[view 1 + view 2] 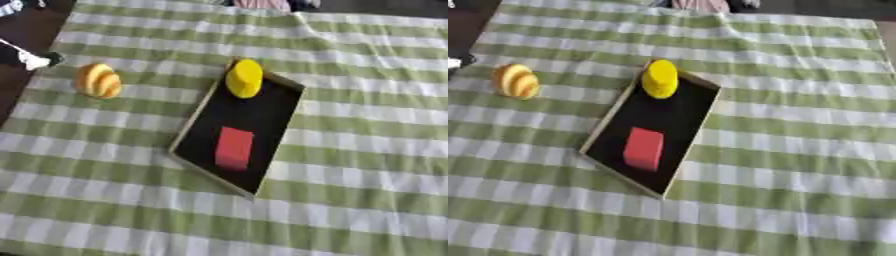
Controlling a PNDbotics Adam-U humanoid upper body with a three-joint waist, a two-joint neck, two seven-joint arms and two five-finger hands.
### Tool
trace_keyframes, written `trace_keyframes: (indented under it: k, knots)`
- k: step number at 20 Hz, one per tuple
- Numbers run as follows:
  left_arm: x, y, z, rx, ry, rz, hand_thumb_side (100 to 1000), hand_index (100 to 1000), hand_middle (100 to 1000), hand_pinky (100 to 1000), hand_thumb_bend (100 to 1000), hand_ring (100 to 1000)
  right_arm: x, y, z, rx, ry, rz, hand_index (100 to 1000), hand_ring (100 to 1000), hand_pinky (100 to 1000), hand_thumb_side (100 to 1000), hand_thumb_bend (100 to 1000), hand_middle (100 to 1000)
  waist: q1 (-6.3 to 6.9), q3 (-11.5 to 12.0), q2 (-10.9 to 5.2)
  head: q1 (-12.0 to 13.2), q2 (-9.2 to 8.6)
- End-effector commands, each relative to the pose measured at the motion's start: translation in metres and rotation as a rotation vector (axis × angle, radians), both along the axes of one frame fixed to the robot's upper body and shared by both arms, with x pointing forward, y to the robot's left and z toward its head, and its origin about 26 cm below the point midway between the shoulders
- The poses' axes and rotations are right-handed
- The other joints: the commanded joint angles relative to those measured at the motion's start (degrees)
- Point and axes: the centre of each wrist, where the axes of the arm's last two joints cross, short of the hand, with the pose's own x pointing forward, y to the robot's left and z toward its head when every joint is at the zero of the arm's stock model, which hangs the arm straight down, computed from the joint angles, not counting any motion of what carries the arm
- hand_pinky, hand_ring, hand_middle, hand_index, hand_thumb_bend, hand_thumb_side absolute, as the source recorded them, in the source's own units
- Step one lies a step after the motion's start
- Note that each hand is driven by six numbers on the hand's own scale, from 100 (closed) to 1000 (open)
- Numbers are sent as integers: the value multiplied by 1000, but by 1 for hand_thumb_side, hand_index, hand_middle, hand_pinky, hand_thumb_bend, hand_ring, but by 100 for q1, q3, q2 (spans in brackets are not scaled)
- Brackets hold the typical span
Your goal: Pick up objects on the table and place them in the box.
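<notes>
A shallow box (194,125) with a black floor and a light wooden rim lies askew in the middle of the striped cloth. A red block (234,147) lies flat inside it, towards the near end. A yellow rounded object (244,78) sits at the box's far corner, partly over the rim. An orange ridged object like a bread roll (97,80) rests on the cloth to the left of the box, apart from it. A black and white shape (33,59), which looks like part of my left hand, shows at the far left edge. My right hand appears in neither view.
The green and white striped cloth (367,150) covers the table. Its left edge (22,95) drops to a dark floor. Bare cloth lies right of the box and in front of it.
</notes>
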Motion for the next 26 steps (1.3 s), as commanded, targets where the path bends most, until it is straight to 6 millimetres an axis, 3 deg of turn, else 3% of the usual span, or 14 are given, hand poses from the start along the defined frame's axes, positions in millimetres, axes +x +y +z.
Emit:
trace_keyframes:
  k: [1,4,6,13,15,18,21,26]
  knots:
    - [1,-1,14,201,66,-137,220,904,834,872,368,895,4,2,12,-41,-2,23,968,986,1000,470,100,807,27,-22,-124,22,-86]
    - [7,-7,6,219,111,-138,219,898,837,880,307,899,7,3,12,-39,5,26,968,985,1000,470,100,805,50,-52,-104,48,-108]
    - [10,-11,1,242,156,-144,252,882,837,894,416,907,8,4,12,-39,13,27,968,985,1000,470,100,804,73,-63,-93,52,-116]
    - [9,-14,2,248,243,-208,337,871,837,908,483,904,8,6,8,-50,38,15,967,982,1000,470,100,800,151,-50,-62,14,-92]
    - [6,-14,8,260,241,-220,409,865,837,900,558,910,8,6,7,-52,46,11,966,981,1000,470,100,799,174,-38,-60,-2,-84]
    - [4,-13,10,262,229,-223,433,855,828,876,555,892,8,7,6,-56,47,8,964,977,1000,470,100,796,196,-35,-55,-15,-84]
    - [5,-15,5,270,228,-223,396,869,827,836,562,858,9,8,6,-56,50,4,964,976,1000,470,100,795,229,-29,-45,-25,-79]
    - [4,-20,3,339,232,-215,351,907,863,865,680,912,10,9,5,-57,61,-1,963,975,1000,470,100,792,266,-29,-38,-27,-90]
